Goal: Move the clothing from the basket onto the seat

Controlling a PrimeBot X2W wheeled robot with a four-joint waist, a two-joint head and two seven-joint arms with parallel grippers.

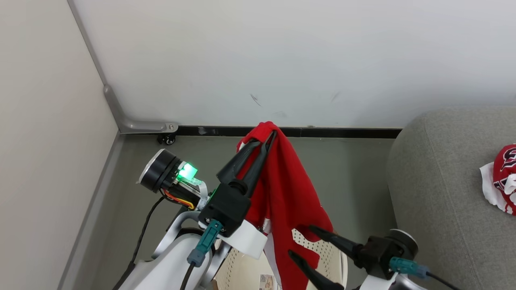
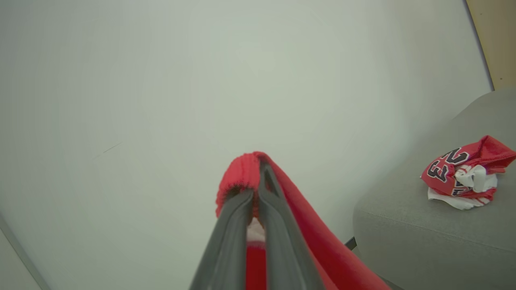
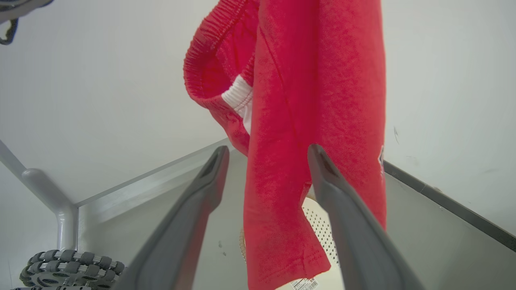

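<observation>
My left gripper [image 1: 269, 137] is raised in front of the wall, shut on the waistband of a plain red garment [image 1: 288, 193] with white trim, which hangs straight down from it. The left wrist view shows the same pinch [image 2: 258, 179] on the red cloth [image 2: 318, 245]. My right gripper [image 1: 300, 241] stands open beside the garment's lower part; in its own view the cloth [image 3: 314, 80] hangs close in front of the spread fingers [image 3: 269, 152]. Below is the cream perforated basket [image 1: 326, 262] [image 3: 318, 229]. The red 23 jersey [image 2: 459, 173] [image 1: 504, 177] lies crumpled on the grey sofa seat [image 1: 443, 193] [image 2: 423, 233].
A white wall with a black skirting strip [image 1: 342, 132] stands close ahead. A grey metal rail [image 1: 117, 108] with a small caster [image 1: 167, 139] runs along the left corner. The floor is grey. My own wheel [image 3: 60, 270] shows low on the left.
</observation>
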